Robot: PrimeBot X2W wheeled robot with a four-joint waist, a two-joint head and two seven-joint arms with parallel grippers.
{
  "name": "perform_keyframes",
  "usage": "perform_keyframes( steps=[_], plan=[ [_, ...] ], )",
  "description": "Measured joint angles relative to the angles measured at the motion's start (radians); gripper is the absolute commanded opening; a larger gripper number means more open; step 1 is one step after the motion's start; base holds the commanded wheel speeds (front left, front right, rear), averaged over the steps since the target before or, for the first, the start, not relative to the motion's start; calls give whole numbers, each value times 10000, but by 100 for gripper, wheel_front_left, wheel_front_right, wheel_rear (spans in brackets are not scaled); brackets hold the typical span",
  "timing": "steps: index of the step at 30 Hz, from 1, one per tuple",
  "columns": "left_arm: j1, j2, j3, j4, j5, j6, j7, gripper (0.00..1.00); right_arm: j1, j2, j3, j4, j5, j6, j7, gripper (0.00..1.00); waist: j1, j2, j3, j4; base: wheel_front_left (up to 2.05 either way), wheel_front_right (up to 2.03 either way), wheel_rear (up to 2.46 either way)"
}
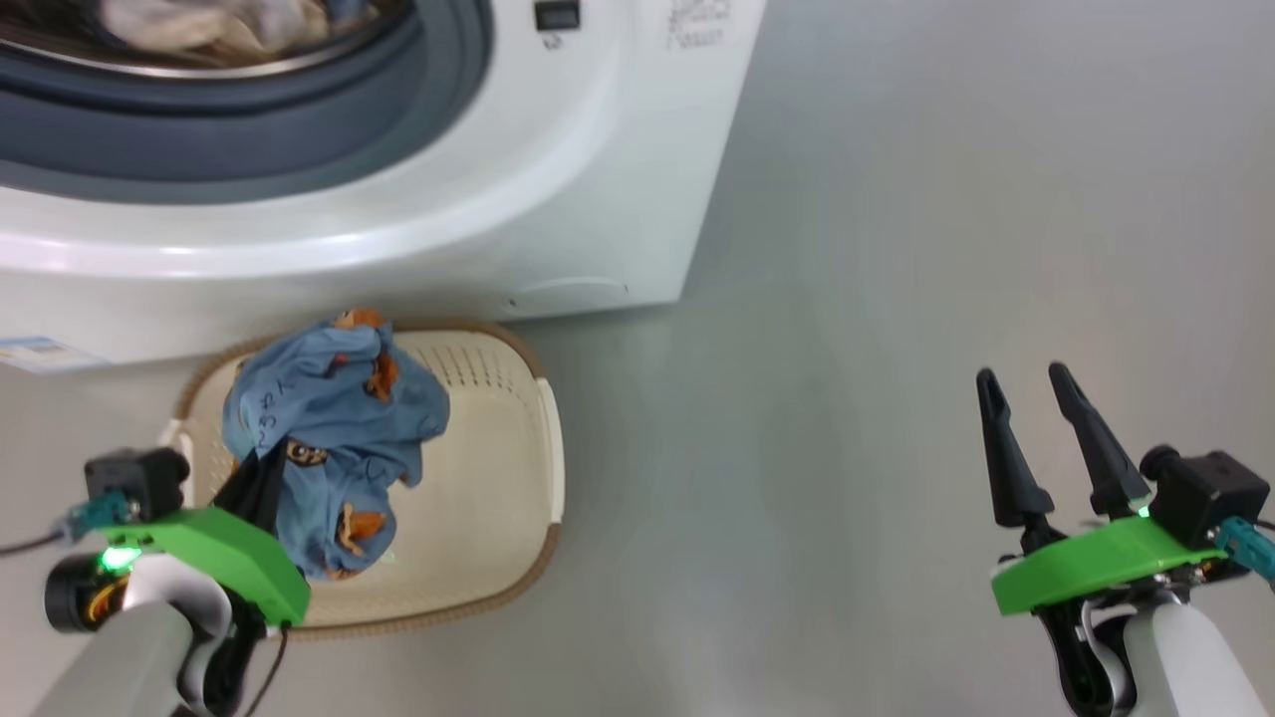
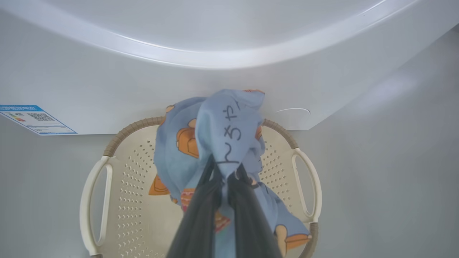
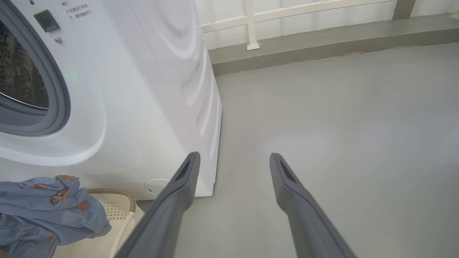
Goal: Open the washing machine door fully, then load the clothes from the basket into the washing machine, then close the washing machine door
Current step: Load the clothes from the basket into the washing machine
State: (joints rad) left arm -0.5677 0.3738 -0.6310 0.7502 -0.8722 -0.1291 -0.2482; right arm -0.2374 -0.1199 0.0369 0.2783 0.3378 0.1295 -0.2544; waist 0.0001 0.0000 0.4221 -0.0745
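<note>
The left gripper (image 2: 226,168) is clamped on the clothes (image 2: 222,122) over the basket (image 2: 125,186) — the right gripper (image 1: 1022,374) gapes wide, empty.

Location type: a laundry area, domestic in character.

Indicators:
- A white front-loading washing machine (image 1: 598,149) stands directly on a smooth grey floor (image 1: 896,299). Its grey rubber seal (image 1: 299,119) and perforated steel drum (image 3: 18,79) are exposed.
- Pale fabric (image 1: 199,25) lies inside the drum.
- A blue label sticker (image 2: 36,120) with a printed code is fixed to the lower front panel.
- A cream perforated basket (image 1: 498,498) with a brown woven-look rim sits on the floor just in front of the machine, with blue bear-print clothes (image 1: 329,418) over it.
- Beyond the machine, a low grey kerb (image 3: 322,43) runs along the floor edge, with white framing (image 3: 251,21) above it.

Whether the area belongs to a home or a test room cannot be determined.
</note>
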Motion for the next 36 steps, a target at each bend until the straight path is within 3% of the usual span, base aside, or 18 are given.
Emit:
perform_keyframes(
  steps=[16,28,36],
  plan=[
    [2715,-673,3333,-2738,2830,0,0,0,1316,-360,-293,194,257,0,0,100,0,0,-1862,709,0,0,0],
    [4755,-1191,5124,-4953,4161,0,-13,0,2095,-485,-460,184,347,0,2,100,0,0,-2759,1191,0,0,0],
    [5882,-1592,5806,-6077,4834,0,-29,0,2418,-585,-600,140,393,0,2,100,0,0,-3230,1413,0,0,0]
  ],
)
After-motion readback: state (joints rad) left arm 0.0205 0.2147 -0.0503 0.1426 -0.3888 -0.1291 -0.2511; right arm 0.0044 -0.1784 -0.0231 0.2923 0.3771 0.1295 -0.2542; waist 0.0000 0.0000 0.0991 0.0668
